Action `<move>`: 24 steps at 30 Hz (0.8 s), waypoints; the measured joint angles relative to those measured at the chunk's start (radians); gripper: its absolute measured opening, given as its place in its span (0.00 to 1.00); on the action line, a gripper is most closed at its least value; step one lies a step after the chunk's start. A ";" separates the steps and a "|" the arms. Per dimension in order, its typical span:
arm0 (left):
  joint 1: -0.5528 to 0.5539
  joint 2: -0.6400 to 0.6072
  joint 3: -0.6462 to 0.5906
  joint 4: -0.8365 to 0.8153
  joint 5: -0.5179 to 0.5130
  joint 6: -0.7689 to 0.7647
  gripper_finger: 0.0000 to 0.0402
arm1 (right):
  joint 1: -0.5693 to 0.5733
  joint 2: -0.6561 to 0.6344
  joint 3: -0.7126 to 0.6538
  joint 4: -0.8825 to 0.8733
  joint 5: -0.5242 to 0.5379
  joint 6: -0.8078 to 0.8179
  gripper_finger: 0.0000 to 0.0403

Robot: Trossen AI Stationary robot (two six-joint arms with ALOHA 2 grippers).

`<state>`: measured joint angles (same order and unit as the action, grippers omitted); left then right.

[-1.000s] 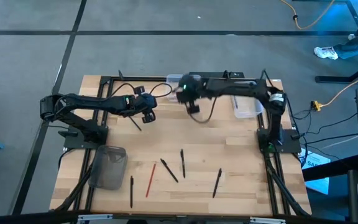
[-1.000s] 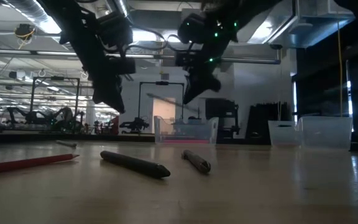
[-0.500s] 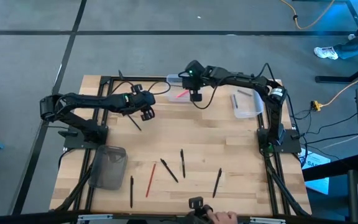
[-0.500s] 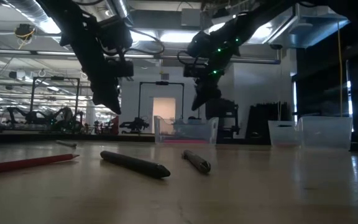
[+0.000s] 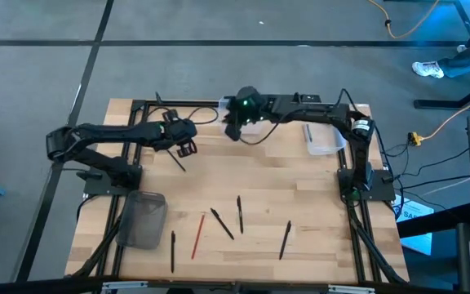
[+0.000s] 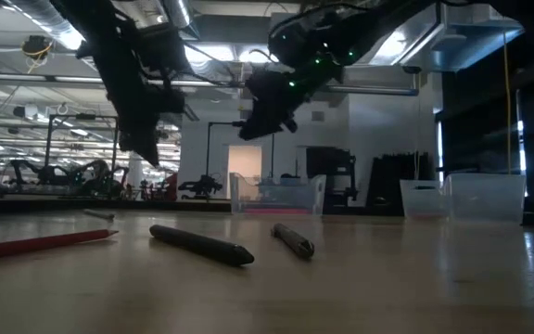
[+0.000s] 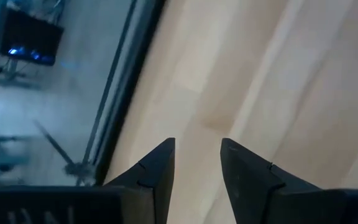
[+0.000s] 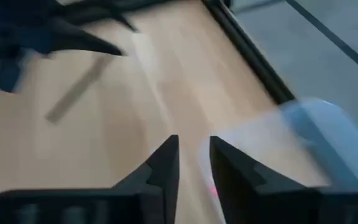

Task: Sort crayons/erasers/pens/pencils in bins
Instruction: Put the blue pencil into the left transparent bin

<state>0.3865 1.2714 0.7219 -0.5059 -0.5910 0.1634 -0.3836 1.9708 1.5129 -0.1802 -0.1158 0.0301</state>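
Sorting is partly done. The far clear bin (image 5: 233, 112) at top centre holds something pink, and the clear bin (image 5: 323, 137) at upper right holds items. The dark bin (image 5: 143, 219) at lower left looks empty. Five pens (image 5: 223, 224) and a red pencil (image 5: 197, 236) lie on the counter (image 5: 284, 180). The right gripper (image 5: 233, 131), jaws slightly apart and empty, hovers by the far bin. The left gripper (image 5: 186, 149), jaws apart and empty, hangs at upper left.

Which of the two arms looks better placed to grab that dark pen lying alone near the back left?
Probably the left: its empty, open pincer hovers right beside that dark pen, while the right pincer sits farther off by the clear bin.
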 joint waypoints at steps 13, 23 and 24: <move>0.031 -0.452 0.000 -0.071 -0.027 -0.145 0.31 | 0.256 0.339 0.212 0.324 0.174 0.179 0.30; 0.010 -0.620 0.000 -0.147 -0.025 -0.156 0.31 | 0.320 0.740 0.824 0.008 0.292 0.149 0.30; 0.010 -0.625 0.000 -0.149 -0.025 -0.156 0.31 | 0.319 0.763 0.846 -0.007 0.299 0.151 0.30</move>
<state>0.3962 0.6462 0.7219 -0.6550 -0.6165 0.0069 -0.0651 2.7337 2.3589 -0.1871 0.1834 0.1807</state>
